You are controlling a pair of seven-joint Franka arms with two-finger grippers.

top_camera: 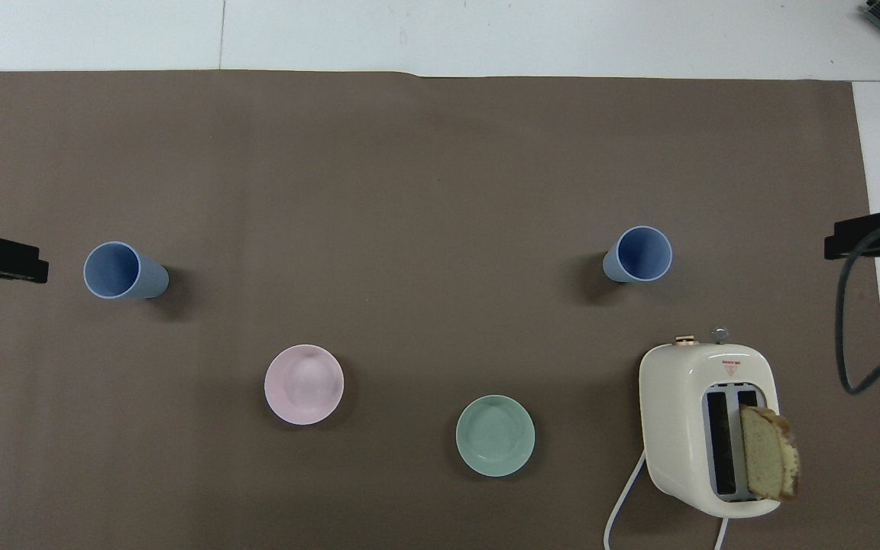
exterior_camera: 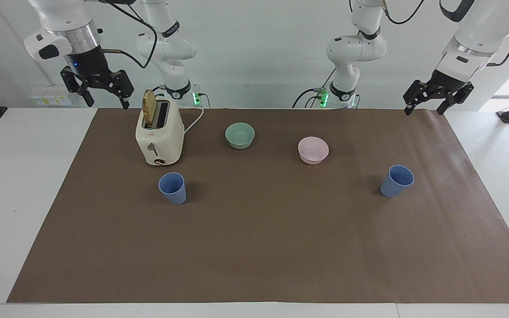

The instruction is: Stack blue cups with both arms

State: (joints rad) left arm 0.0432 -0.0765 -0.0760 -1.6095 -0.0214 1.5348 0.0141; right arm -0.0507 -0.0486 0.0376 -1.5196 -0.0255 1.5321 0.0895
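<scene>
Blue cups: two small matte periwinkle-blue plastic tumblers, tapered, without handles, both upright with the mouth up and nothing visible inside.
Cup at the right arm's end [exterior_camera: 172, 188]: it stands on the brown mat, farther from the robots than the toaster and near it.
Cup at the left arm's end [exterior_camera: 396, 180]: it stands alone on the mat, farther from the robots than the pink bowl, well apart from the first cup.
Right gripper [exterior_camera: 104, 94]: it hangs in the air over the mat's side edge at the right arm's end, farther from the robots than the toaster; the black fingers are spread apart and hold nothing.
Left gripper [exterior_camera: 427, 103]: it hangs over the mat's side edge, at the left arm's end of the table; the fingers are spread and hold nothing.
Mint-green bowl [exterior_camera: 240, 135]: round, plastic, empty, between the toaster and the pink bowl.
Pink bowl [exterior_camera: 313, 150]: round, pale, empty, a little farther from the robots than the green one.
Toaster [exterior_camera: 159, 138]: cream-white, two slots, with a white cable; one slice of bread [exterior_camera: 149, 108] stands up out of one slot, the other slot is empty.
Surface: a large brown paper mat [exterior_camera: 263, 247] lies on a white table [exterior_camera: 11, 198].
Room: a white wall is at the arms' bases.
</scene>
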